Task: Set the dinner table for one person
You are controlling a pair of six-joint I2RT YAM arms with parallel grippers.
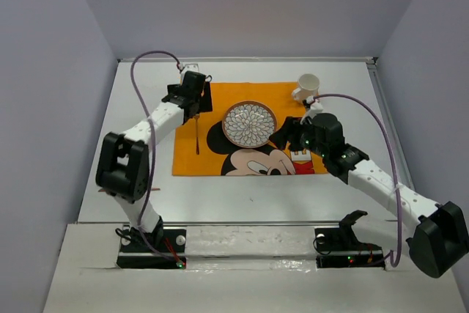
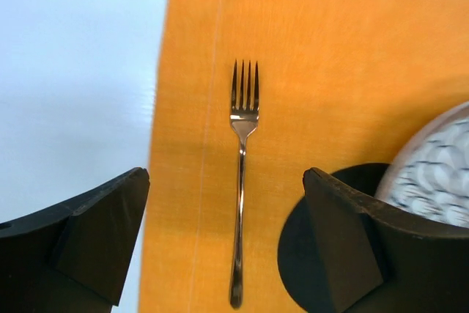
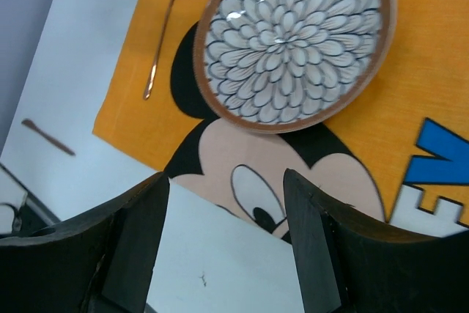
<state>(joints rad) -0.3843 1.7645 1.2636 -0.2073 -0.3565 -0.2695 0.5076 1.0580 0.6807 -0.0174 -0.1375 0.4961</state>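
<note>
Reading the left wrist view first: see left fingers (image 2: 95, 232) spread wide, pinching nothing, with fork (image 2: 240, 203) lying free between them on orange mat (image 2: 330, 49), tines to twelve o'clock. Find plate (image 2: 440, 174) at four o'clock and bare counter (image 2: 73, 71) at nine o'clock. Raise straight up, well clear of the handle, to avoid knocking it askew.

Turning to the right wrist view: note right fingers (image 3: 139, 240) parted, empty, poised over the mat, plate at twelve o'clock.

Closing with the top view: spot cup (image 1: 308, 83) at one o'clock of plate. Find mat below both pairs of fingers, no contact apparent.
</note>
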